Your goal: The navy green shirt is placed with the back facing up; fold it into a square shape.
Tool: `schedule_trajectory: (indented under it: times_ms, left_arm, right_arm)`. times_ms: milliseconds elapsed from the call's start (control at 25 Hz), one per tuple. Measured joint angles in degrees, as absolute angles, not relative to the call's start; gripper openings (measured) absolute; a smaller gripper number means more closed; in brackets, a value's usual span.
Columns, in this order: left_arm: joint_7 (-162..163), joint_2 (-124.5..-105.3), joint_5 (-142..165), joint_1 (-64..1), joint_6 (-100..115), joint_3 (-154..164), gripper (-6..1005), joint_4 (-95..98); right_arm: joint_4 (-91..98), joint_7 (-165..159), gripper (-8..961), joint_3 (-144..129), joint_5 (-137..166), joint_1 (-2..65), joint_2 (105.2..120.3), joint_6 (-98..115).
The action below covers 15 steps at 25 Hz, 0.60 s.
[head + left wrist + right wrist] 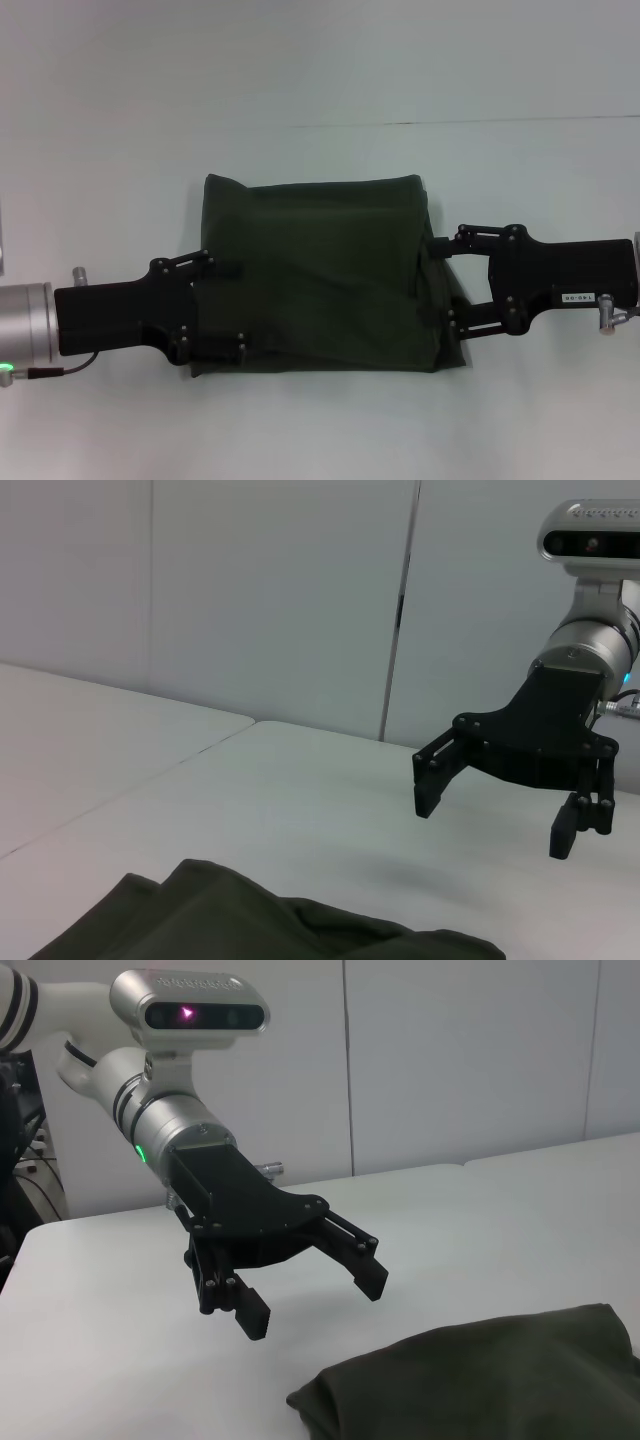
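Folded navy green shirt (320, 275) lies on the white table (320, 60); left gripper (222, 305) and right gripper (440, 285) hover spread at its sides

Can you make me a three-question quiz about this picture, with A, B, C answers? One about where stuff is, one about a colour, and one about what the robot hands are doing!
1. Where is the shirt?
A. Between the two grippers
B. Hanging on the wall
C. On the floor

2. What colour is the shirt?
A. Bright red
B. Dark green
C. Yellow

3. How are the left gripper and right gripper?
A. Both shut
B. Both open
C. One missing

Answers:
1. A, the head view shows a gripper at each side of it on the white table.
2. B, the cloth is dark olive green.
3. B, the wrist views show both sets of fingers spread above the table, holding nothing.
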<state>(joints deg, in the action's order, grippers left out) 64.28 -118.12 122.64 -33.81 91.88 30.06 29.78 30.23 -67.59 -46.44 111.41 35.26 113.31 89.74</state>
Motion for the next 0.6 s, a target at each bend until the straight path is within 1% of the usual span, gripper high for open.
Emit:
schedule_trajectory:
  times_ms: [600]
  left_arm:
    - [64.31, -118.12, 123.25, -33.95, 91.84, 30.05, 966, 29.89]
  right_arm:
    - [30.15, -67.97, 915, -46.50, 111.55, 34.79, 113.37, 89.83]
